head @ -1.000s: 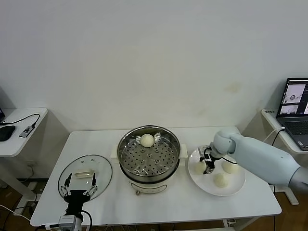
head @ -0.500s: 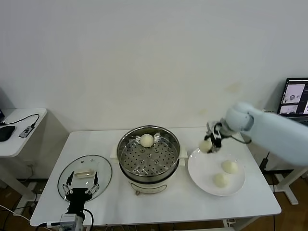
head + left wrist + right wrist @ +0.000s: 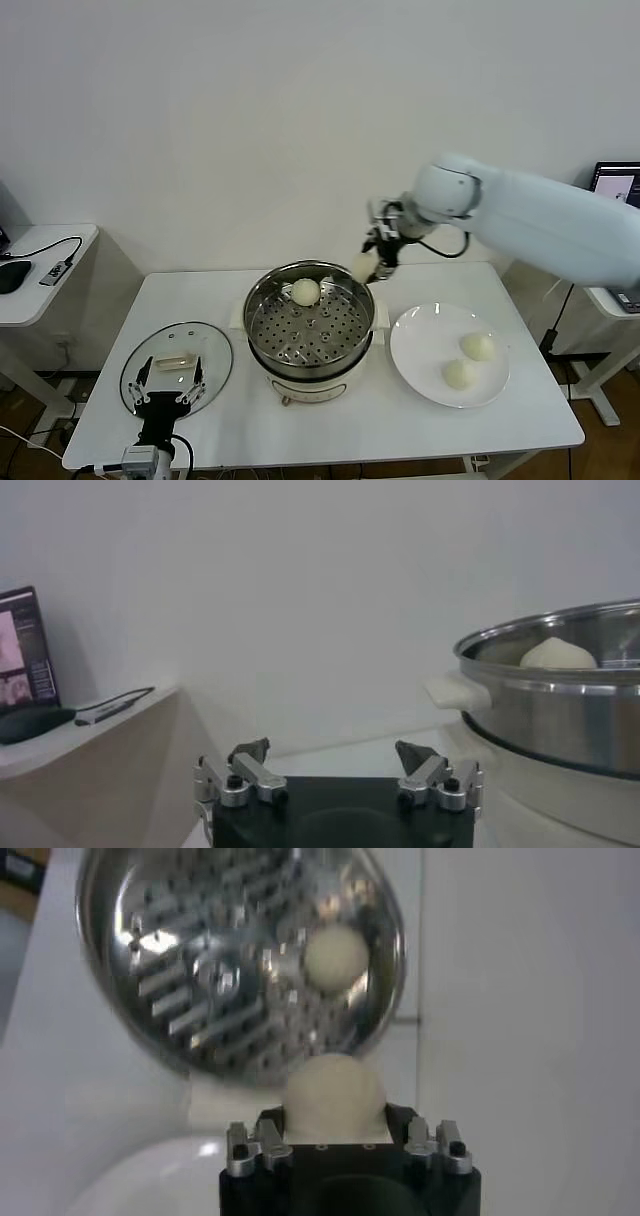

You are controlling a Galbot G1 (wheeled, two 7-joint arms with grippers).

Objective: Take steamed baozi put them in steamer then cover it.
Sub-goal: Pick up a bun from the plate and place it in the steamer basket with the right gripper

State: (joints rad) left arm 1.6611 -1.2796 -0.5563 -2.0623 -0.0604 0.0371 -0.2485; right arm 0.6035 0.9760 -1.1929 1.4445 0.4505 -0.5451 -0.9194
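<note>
The right arm reaches in from the right, raised above the white desk (image 3: pixel 330 415), its right pincer (image 3: pixel 368 262) clamped on a round cream-white steamed baozi (image 3: pixel 362 267) just over the right rim of the shiny stainless-steel steamer (image 3: pixel 310 318). A second ago this bun lay on the flat white plate (image 3: pixel 425 345); now two remain there. One bun (image 3: pixel 305 292) sits far inside the tray. The left pincer (image 3: pixel 165 397) hangs open near the clear glass cover (image 3: pixel 205 345), unmoved.
</note>
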